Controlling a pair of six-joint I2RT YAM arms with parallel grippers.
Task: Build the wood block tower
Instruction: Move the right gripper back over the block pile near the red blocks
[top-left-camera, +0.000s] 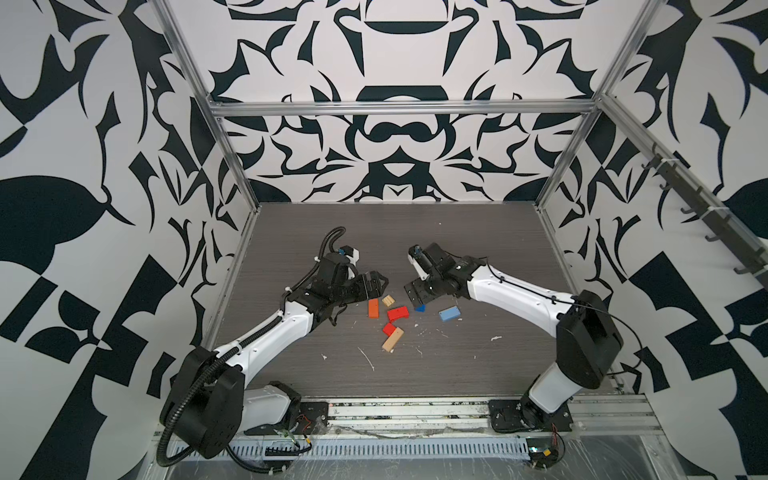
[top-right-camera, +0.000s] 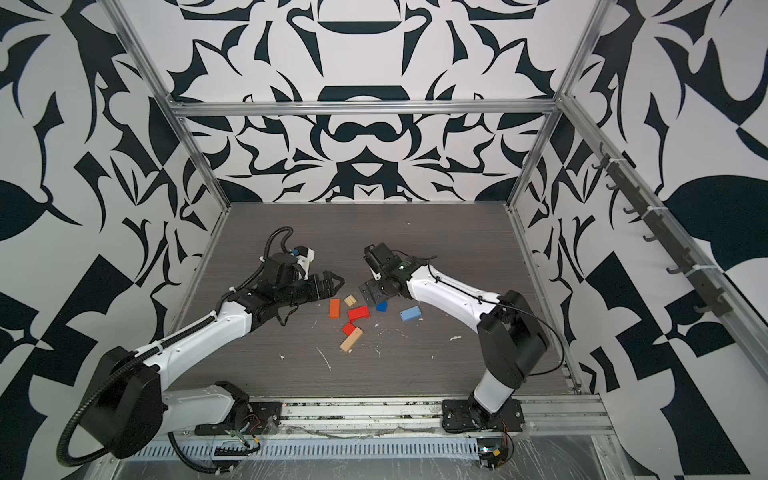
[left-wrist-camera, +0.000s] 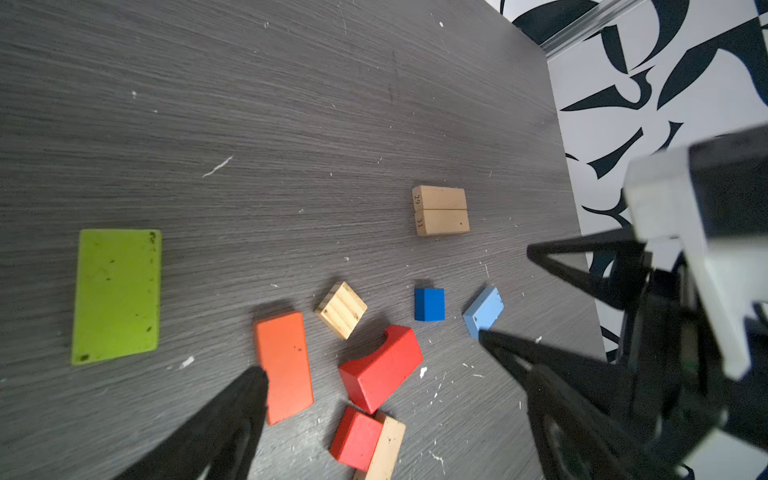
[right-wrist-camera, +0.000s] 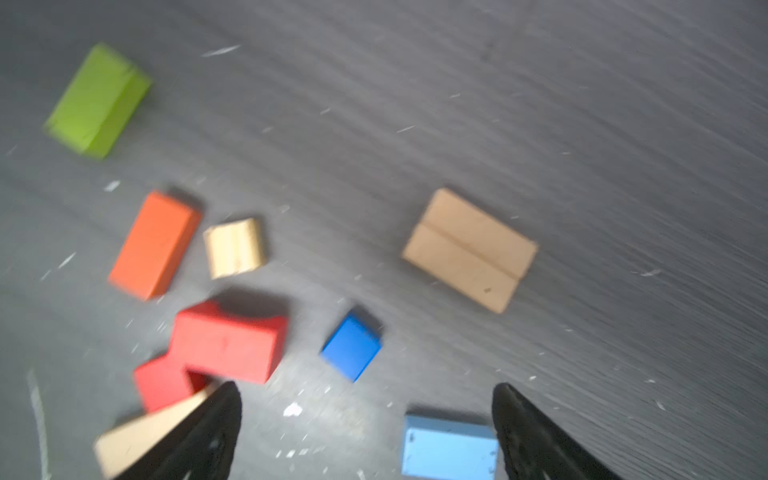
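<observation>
Nothing is stacked: the wood block tower is only loose pieces lying flat on the grey table (top-left-camera: 478, 249).

By colour:
- **Red:** two, an arched block (top-left-camera: 398, 313) and a cube (top-left-camera: 389, 329).
- **Other colours:** one each of an orange oblong (top-left-camera: 373, 308), a lime green oblong (left-wrist-camera: 116, 295), a dark blue cube (top-left-camera: 420, 308) and a light blue oblong (top-left-camera: 449, 313).
- **Tan:** a ridged cube (top-left-camera: 388, 300), a long oblong (top-left-camera: 393, 338) touching the red cube, and a seamed slab (left-wrist-camera: 440, 210) that looks like two pieces set flush.

The green oblong and the seamed slab show only in the wrist views.

There are two grippers, both with jaws wide apart and holding nothing.

In both top views the left gripper (left-wrist-camera: 370, 354) has its fingers just behind the orange oblong and the ridged cube. Its wrist view shows one finger (left-wrist-camera: 241, 407) at the orange oblong's edge.

The right gripper (right-wrist-camera: 366, 387) sits above the dark blue cube – the cube lies between its fingers' line and the seamed slab. The light blue oblong is just beside one finger (right-wrist-camera: 536, 432).
</observation>
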